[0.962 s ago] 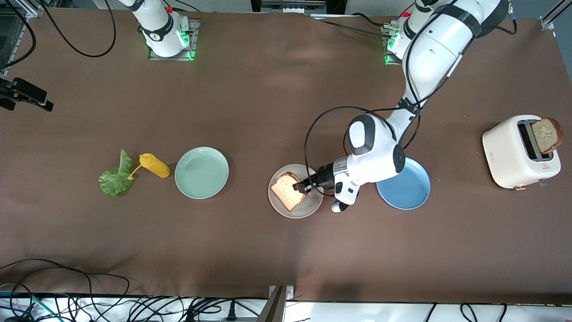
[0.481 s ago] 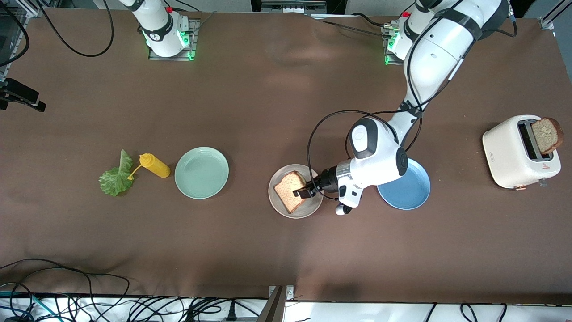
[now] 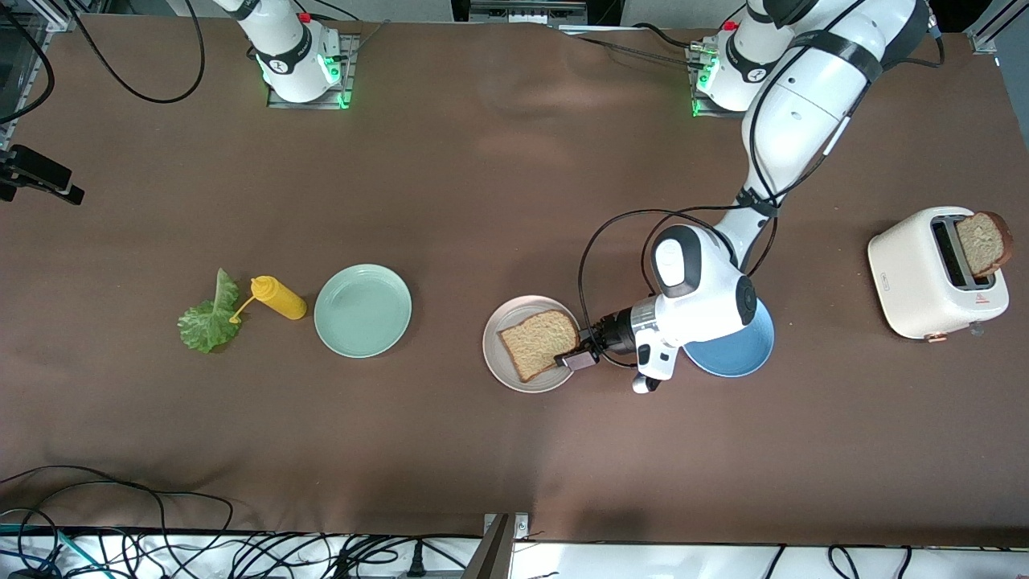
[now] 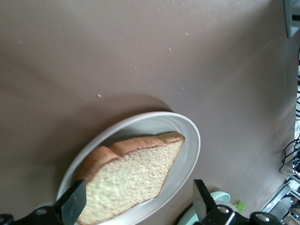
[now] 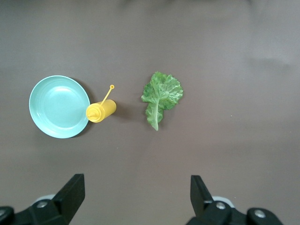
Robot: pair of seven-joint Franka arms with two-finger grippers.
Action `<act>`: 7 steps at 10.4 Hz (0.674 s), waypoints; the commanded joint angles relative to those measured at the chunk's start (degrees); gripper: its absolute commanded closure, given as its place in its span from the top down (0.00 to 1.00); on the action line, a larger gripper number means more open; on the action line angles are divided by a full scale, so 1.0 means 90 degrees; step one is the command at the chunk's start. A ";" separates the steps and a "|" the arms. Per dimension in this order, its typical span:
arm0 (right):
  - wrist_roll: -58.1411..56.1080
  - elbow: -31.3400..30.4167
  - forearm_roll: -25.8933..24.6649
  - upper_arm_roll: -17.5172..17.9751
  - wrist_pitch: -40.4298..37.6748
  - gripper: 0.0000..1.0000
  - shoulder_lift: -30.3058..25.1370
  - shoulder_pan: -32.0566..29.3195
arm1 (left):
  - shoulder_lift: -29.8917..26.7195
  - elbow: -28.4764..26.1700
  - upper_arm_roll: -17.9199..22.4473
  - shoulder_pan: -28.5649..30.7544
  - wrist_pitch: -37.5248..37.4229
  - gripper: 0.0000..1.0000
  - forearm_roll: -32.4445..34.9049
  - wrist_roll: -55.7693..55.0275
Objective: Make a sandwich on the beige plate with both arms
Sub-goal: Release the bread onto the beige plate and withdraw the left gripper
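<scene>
A brown bread slice (image 3: 539,344) lies flat on the beige plate (image 3: 497,366). My left gripper (image 3: 577,354) is open at the plate's rim, on the side toward the blue plate, and holds nothing. In the left wrist view the slice (image 4: 131,178) and the plate (image 4: 190,140) lie just ahead of its spread fingers (image 4: 72,206). A second slice (image 3: 979,244) stands in the toaster (image 3: 916,277). The lettuce leaf (image 3: 207,318) lies on the table at the right arm's end. My right gripper (image 5: 136,197) is open and empty, high over the table beside the lettuce (image 5: 161,96).
A yellow mustard bottle (image 3: 279,297) stands between the lettuce and the mint-green plate (image 3: 362,310). The blue plate (image 3: 739,354) is partly under the left arm's wrist. Cables run along the table's front edge.
My left gripper opened and let go of the bread slice, which went from tilted to flat on the beige plate. The gripper drew back toward the blue plate.
</scene>
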 commanded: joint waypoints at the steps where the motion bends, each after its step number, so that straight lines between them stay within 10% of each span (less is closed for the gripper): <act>1: -0.0031 0.0040 -0.0054 0.0013 0.0003 1.00 0.0050 -0.0004 | -0.0073 -0.0050 0.0184 0.0029 -0.0243 1.00 -0.0021 0.0076; 7: -0.0021 0.0059 -0.0025 0.0052 0.0110 1.00 0.0234 0.0045 | -0.1302 -0.0031 0.0742 0.1268 -0.3297 1.00 0.2632 0.0047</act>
